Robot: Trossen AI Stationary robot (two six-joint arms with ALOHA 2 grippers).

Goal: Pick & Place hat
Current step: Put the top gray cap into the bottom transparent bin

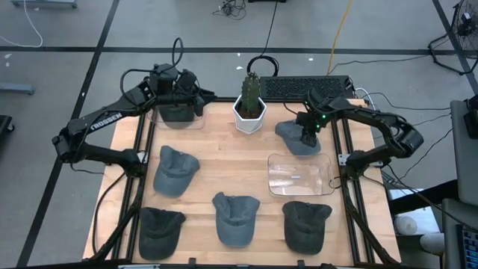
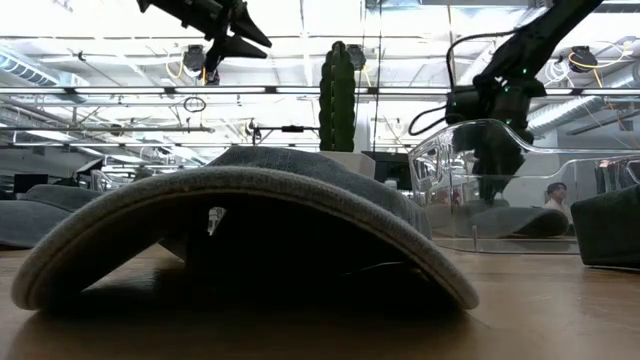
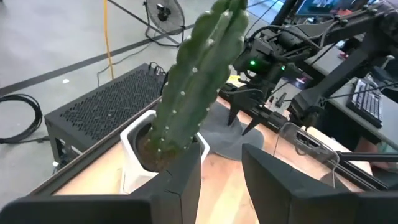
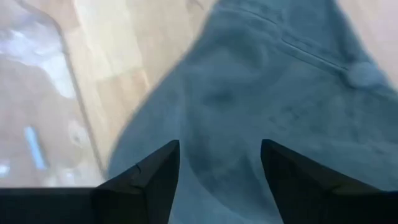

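From above, the right gripper is down over a grey hat at the back right of the bench, just behind a clear tray. The left gripper hovers at the back left over a second clear tray that holds a dark hat. A cactus in a white pot stands between the two arms. Four more hats lie nearer the front: one at mid left and three in a front row.

At bench height, a hat brim fills the foreground. The right gripper comes down behind the clear tray, and the left gripper hangs high.

The left wrist view looks past its own open fingers, jaws apart and holding nothing, to the cactus and pot, with the right gripper standing on the grey hat beyond.

The right wrist view shows its two fingers spread, jaws apart, directly over the hat's blue-grey cloth; whether they touch it I cannot tell. The tray edge and bare wood show beside it.
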